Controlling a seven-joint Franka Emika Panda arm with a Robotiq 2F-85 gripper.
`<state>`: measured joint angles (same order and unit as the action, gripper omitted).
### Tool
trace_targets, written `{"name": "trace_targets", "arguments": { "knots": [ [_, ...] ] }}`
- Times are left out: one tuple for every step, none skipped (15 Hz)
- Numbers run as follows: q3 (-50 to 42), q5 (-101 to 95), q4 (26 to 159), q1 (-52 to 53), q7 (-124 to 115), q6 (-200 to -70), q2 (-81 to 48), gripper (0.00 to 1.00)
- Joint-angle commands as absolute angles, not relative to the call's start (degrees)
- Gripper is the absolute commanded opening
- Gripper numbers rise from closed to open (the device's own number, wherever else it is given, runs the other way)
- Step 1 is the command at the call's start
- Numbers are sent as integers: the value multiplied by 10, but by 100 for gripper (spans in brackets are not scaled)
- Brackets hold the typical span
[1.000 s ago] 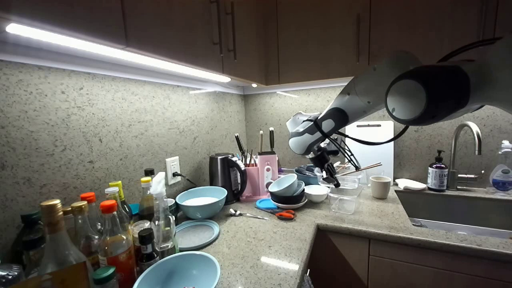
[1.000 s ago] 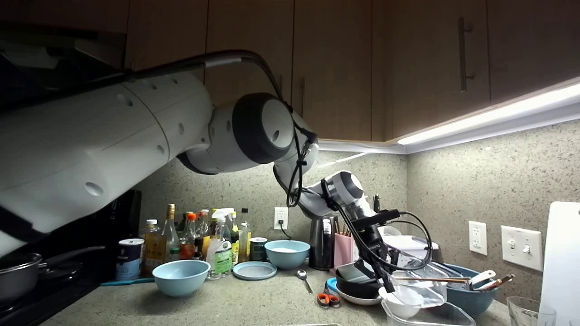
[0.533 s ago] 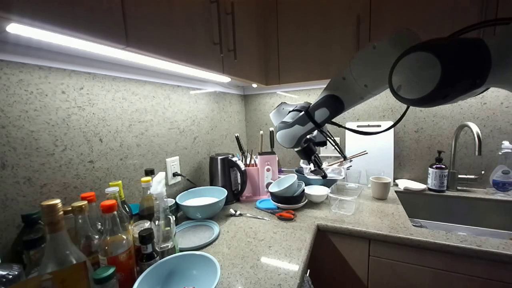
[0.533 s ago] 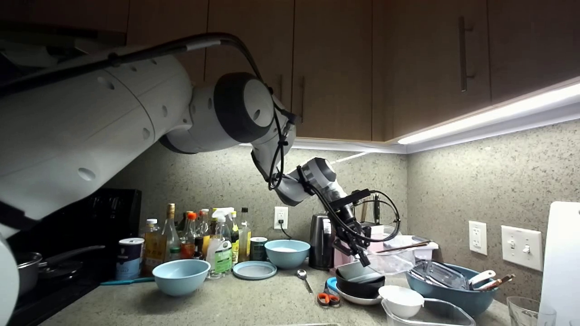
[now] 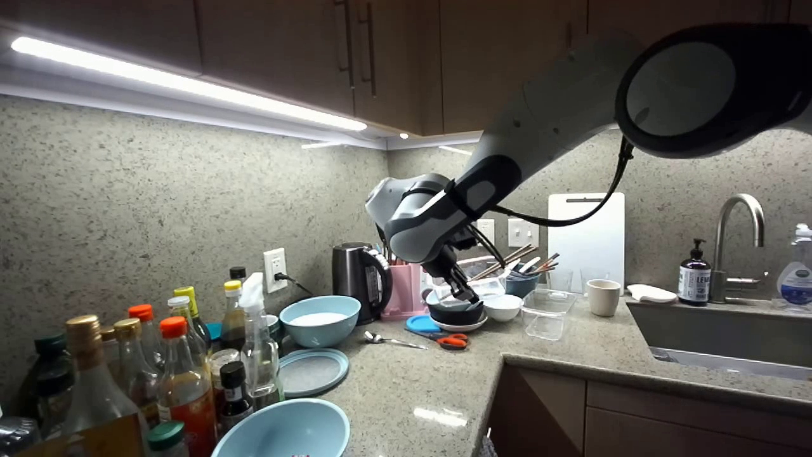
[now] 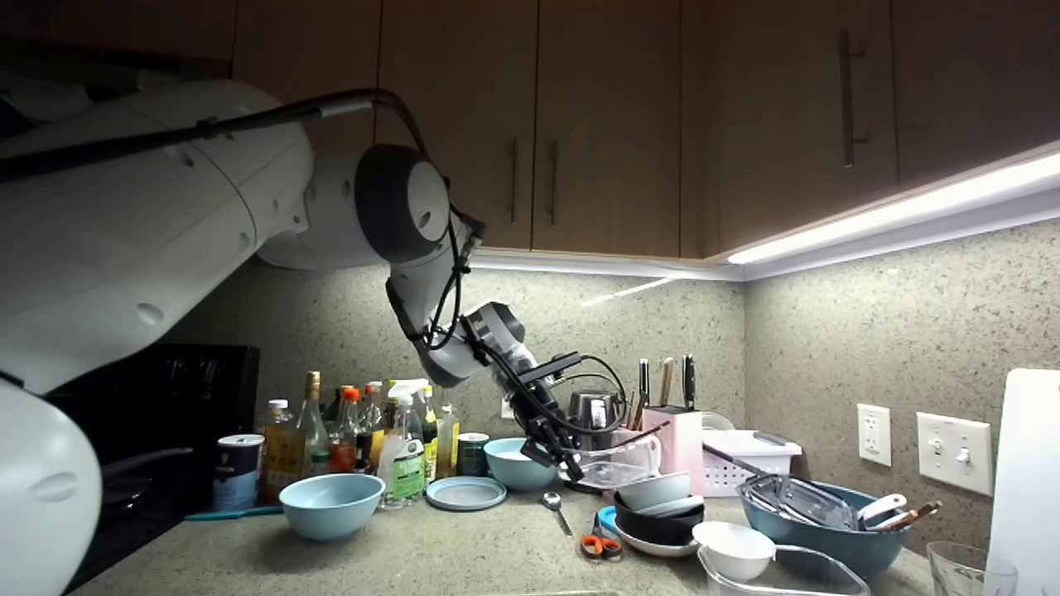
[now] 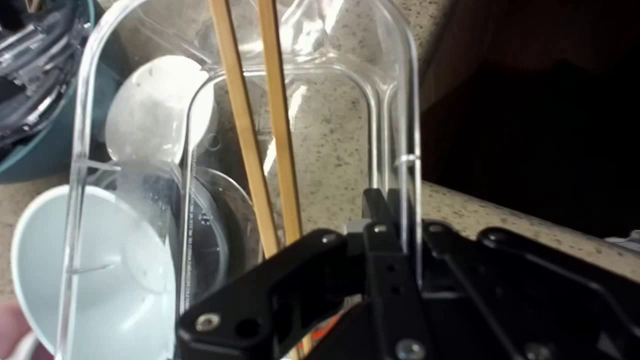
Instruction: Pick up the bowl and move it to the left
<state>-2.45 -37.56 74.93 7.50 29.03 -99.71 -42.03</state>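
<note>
Hand (image 7: 385,198) tight on a clear container (image 7: 372,125) above the counter (image 6: 397,559), two chopsticks (image 7: 283,135) apparently inside.

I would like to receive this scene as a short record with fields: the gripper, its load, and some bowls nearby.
Gripper: shut on a side wall of the clear container
Container position: in the air above the counter
Sticks: two chopsticks, running along the container in the wrist view
Stack: small blue bowl above black bowl
Beside the stack: white bowl
Large blue bowl: near bottles
</note>
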Motion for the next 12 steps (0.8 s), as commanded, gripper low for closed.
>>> {"name": "trace_targets", "arguments": {
  "knots": [
    [-6,-381,747,77,288,-978,-423,6],
    [-2,-381,747,84,288,-969,-425,6],
    [0,-382,747,88,288,-965,-425,6],
    [0,-382,746,88,288,-964,-425,6],
    [0,-381,747,87,288,-964,-425,6],
    [-1,-381,747,85,288,-964,-425,6],
    [-1,-381,747,83,288,-964,-425,5],
    [5,-382,742,84,305,-971,-432,5],
    [11,-382,734,89,312,-969,-440,5],
    [18,-380,723,96,321,-960,-448,5],
    [22,-382,710,105,325,-944,-458,5],
    [28,-380,698,113,331,-930,-467,4]
  ]
}}
